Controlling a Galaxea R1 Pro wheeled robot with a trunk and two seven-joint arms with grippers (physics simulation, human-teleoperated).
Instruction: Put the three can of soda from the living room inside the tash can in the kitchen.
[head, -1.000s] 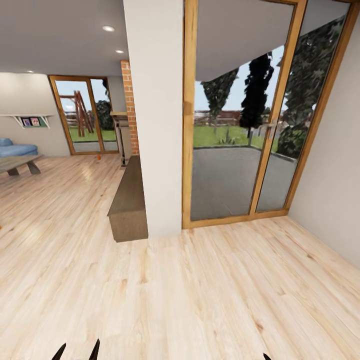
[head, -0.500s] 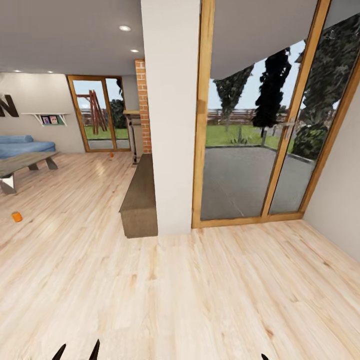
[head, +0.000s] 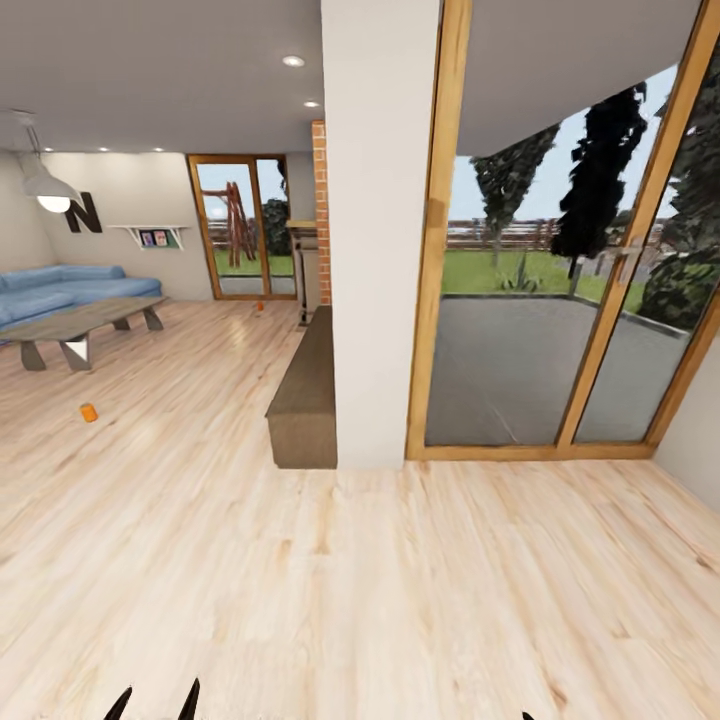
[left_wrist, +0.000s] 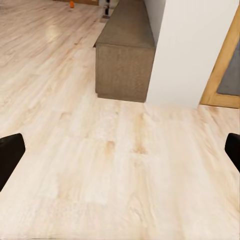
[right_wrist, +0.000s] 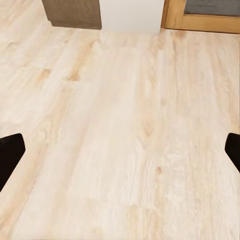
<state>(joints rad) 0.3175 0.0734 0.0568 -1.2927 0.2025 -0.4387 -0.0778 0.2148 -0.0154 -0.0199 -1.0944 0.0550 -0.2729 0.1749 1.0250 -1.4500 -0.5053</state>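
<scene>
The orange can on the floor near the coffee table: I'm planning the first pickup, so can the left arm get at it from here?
Probably not. The orange can lies far across open floor, well beyond the left gripper.

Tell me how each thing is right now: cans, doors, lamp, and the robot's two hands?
Nearer orange can: upright on the floor, untouched.
Far orange can: on the floor by the far glass door, too small to tell more.
Big glass doors: closed.
Hanging lamp: lit.
Left gripper: open, empty.
Right gripper: open, empty.
</scene>
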